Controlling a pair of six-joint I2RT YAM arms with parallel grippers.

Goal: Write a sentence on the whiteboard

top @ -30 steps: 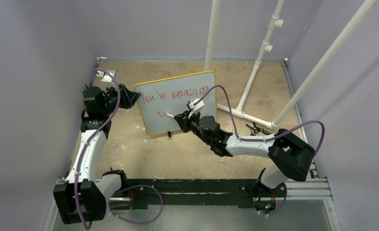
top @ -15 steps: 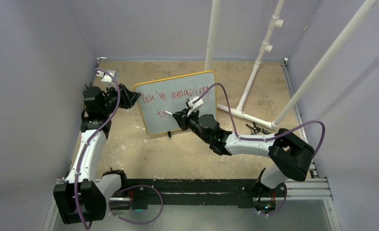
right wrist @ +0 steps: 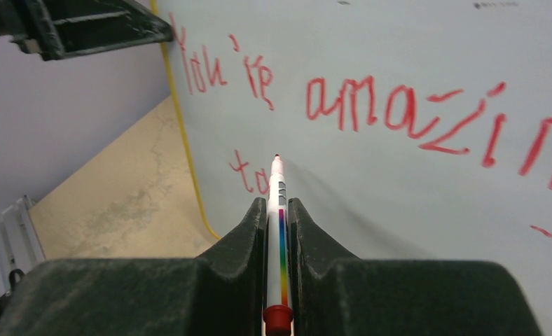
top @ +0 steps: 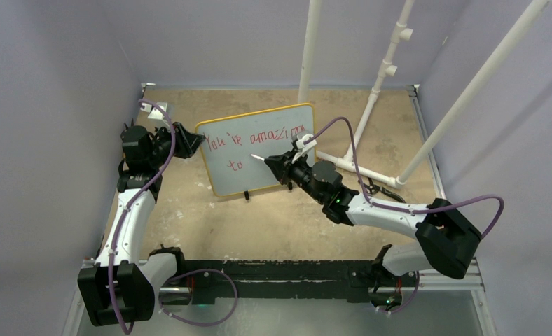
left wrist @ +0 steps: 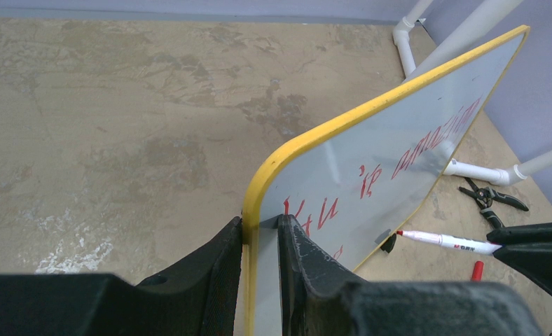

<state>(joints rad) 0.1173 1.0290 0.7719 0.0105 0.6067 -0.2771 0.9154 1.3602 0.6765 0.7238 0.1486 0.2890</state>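
Your left gripper [left wrist: 260,234] is clamped on the whiteboard [top: 224,178] by its left edge, propping it near upright in the middle of the tabletop [top: 273,224]; hold it firm so it doesn't swing under the pen. Your right gripper [right wrist: 277,210] grasps the marker [right wrist: 275,175], tip just right of "to"; press lightly, stay square to the surface, and leave a gap before the next letter. Whether the tip touches is unclear; the end of "amazing" is cut off in the right wrist view.
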